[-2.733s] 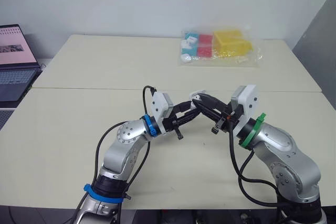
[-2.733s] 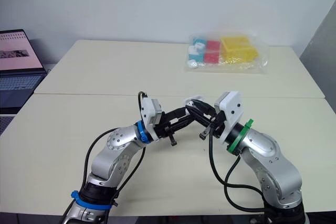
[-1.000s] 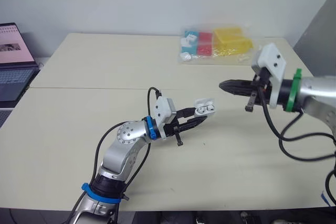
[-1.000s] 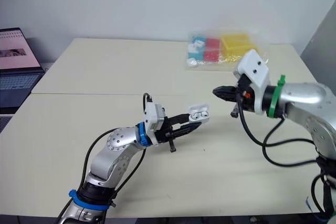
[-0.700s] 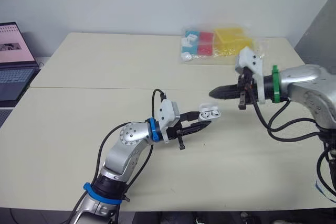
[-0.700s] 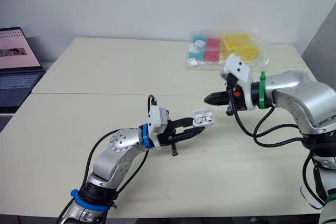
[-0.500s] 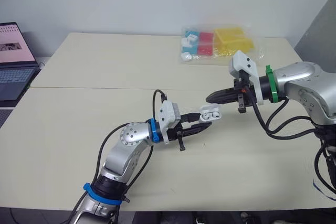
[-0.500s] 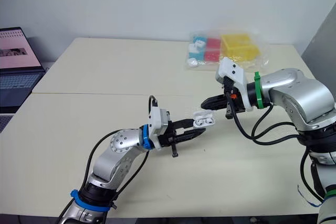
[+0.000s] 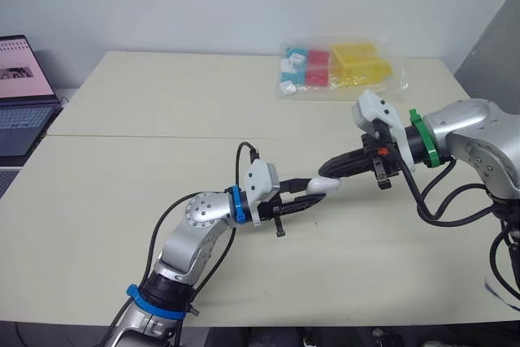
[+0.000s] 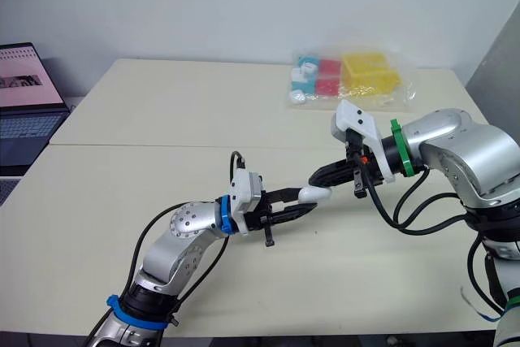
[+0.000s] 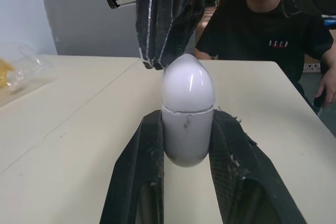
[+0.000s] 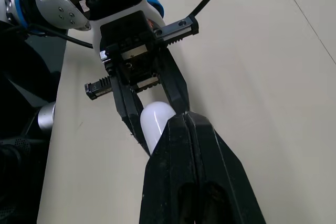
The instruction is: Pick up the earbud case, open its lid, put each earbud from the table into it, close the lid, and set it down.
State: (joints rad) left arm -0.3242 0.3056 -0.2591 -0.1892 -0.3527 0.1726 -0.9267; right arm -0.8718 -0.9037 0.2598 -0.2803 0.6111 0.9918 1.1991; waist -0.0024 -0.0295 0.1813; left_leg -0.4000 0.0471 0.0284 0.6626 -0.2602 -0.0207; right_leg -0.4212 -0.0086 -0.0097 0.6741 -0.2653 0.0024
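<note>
The white earbud case (image 9: pixel 323 187) is held a little above the cream table (image 9: pixel 162 111), with my left gripper (image 9: pixel 315 193) shut on its lower half. In the left wrist view the case (image 11: pixel 187 111) stands between the two black fingers (image 11: pixel 144 161), its rounded lid shut. My right gripper (image 9: pixel 327 170) is shut, and its joined tips rest against the lid from the right. The right wrist view shows those tips (image 12: pixel 181 123) touching the case (image 12: pixel 155 121). No loose earbud shows on the table.
A clear plastic bag (image 9: pixel 337 69) of coloured boxes lies at the table's far side. An open laptop (image 9: pixel 20 95) stands off the far left edge. A seated person (image 11: pixel 262 24) shows beyond the table in the left wrist view.
The case's lid was open with earbuds showing inside; it is now down. My right gripper has come in from the right, onto the lid. The left arm has hardly moved.
</note>
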